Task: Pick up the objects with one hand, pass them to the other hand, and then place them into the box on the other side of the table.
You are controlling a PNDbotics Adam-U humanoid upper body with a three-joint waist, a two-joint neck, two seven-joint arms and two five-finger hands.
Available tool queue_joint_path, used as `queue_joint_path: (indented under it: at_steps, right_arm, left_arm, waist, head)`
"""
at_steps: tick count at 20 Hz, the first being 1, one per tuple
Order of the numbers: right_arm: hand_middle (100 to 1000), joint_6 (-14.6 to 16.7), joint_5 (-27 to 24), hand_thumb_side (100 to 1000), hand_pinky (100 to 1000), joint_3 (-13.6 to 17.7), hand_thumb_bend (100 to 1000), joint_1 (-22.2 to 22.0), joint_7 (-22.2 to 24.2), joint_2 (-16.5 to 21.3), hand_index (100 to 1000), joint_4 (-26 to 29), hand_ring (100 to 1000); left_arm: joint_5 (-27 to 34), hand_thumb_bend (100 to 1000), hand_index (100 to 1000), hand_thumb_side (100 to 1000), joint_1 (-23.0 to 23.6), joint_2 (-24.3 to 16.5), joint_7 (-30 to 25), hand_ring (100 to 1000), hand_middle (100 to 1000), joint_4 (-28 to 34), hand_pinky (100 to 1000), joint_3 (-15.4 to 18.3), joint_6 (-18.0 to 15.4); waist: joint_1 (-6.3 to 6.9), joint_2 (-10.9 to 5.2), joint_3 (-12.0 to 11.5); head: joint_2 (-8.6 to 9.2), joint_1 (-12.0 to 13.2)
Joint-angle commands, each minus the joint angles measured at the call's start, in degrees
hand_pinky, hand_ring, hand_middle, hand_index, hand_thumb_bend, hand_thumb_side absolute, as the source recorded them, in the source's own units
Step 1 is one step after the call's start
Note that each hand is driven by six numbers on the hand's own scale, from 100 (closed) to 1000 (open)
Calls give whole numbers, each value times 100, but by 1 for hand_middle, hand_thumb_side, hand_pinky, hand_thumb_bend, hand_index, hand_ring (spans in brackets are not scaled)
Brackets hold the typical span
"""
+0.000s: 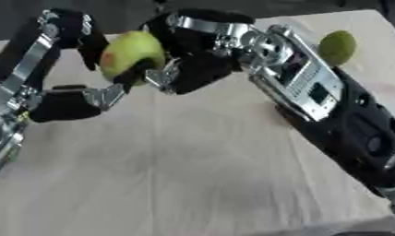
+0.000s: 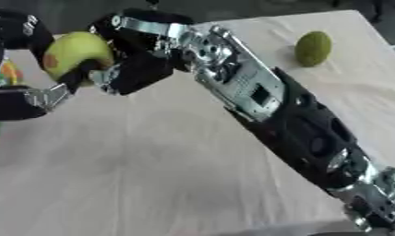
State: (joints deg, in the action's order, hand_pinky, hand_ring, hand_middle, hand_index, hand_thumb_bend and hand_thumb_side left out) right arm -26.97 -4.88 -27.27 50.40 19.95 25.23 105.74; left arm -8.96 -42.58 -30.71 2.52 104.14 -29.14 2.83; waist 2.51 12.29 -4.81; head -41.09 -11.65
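A yellow-green apple (image 1: pixel 129 51) with a red blotch is held in the air above the table's far left. My right hand (image 1: pixel 199 67) reaches in from the lower right, its fingers curled round the apple's right side and underside. My left hand (image 1: pixel 71 34) comes in from the left, one finger curled against the apple's left side and the thumb (image 1: pixel 63 105) just below it. Both hands touch the apple. A second, darker green round fruit (image 1: pixel 336 47) lies on the table at the far right.
The pale cloth-covered table (image 1: pixel 176 175) fills the view, with its far edge at the top against a dark background. Colourful shapes (image 2: pixel 5 73) show at the left edge in the right eye view. My right forearm (image 1: pixel 346 124) crosses the right side.
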Motion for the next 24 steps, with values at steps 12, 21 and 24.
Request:
queue_joint_path:
  at_steps: [12,21,24]
  right_arm:
    - [708,428,122,249,755,203,673,21,329,188,856,167,721]
    - [712,446,155,259,757,251,675,-25,338,261,857,217,725]
    - [715,435,172,261,757,252,676,-36,350,268,858,221,726]
  left_arm:
    - [141,387,414,199,-51,-94,144,389,401,25,364,128,66]
    - [168,386,411,200,16,-133,264,384,397,19,360,204,80]
    - [192,387,409,196,27,-142,293,382,396,40,358,209,48]
  waist:
    - [22,-70,29]
    - [21,-66,32]
    - [16,-65,29]
  head:
    - [79,28]
    - [81,35]
    - [95,32]
